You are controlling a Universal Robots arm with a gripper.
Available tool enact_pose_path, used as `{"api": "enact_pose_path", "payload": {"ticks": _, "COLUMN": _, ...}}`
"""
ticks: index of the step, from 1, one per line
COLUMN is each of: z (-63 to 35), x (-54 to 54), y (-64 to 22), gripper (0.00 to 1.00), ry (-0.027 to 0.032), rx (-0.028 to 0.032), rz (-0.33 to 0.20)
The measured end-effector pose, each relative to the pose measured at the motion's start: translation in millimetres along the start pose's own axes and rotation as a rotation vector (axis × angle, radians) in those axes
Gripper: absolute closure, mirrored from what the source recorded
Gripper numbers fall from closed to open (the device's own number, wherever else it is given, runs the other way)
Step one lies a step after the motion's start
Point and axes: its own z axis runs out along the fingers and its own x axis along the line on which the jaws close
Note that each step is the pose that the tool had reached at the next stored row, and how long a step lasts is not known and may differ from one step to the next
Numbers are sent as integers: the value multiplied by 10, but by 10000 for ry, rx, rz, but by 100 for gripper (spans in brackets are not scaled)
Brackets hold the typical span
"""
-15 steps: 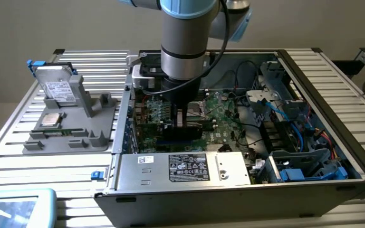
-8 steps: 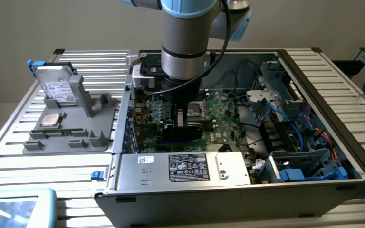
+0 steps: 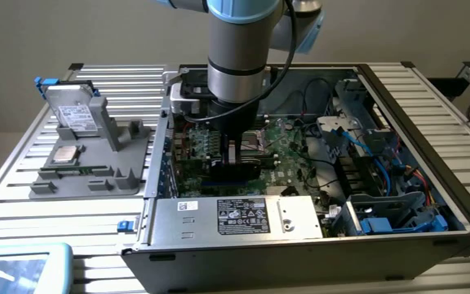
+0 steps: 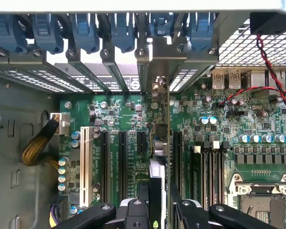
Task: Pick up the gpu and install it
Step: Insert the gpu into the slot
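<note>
- Robot claw (image 3: 233, 158) is down inside the open grey computer case (image 3: 300, 257), set narrow and clamped on the gpu (image 4: 155, 193), a thin black card with a silvery bracket.
- Card stands edge-on over the black expansion slots (image 4: 123, 162) of the green motherboard (image 4: 257, 119), bracket end toward the case's rear wall.

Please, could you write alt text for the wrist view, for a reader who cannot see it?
The pincer holds the gpu edge-on over the green motherboard, among its black expansion slots, with the card's metal bracket toward the row of blue latches at the case wall.
</note>
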Motion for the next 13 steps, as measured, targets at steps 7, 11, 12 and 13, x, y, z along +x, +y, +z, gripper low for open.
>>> {"api": "enact_pose_path", "payload": {"ticks": 7, "z": 0, "x": 6, "y": 0, "gripper": 73, "ry": 0, "rx": -1, "rz": -30}}
{"api": "enact_pose_path", "payload": {"ticks": 11, "z": 0, "x": 7, "y": 0, "gripper": 73, "ry": 2, "rx": -1, "rz": -61}}
{"api": "enact_pose_path", "payload": {"ticks": 12, "z": 0, "x": 7, "y": 0, "gripper": 73, "ry": 3, "rx": -1, "rz": -66}}
{"api": "enact_pose_path", "payload": {"ticks": 13, "z": 0, "x": 7, "y": 0, "gripper": 73, "ry": 3, "rx": -1, "rz": -74}}
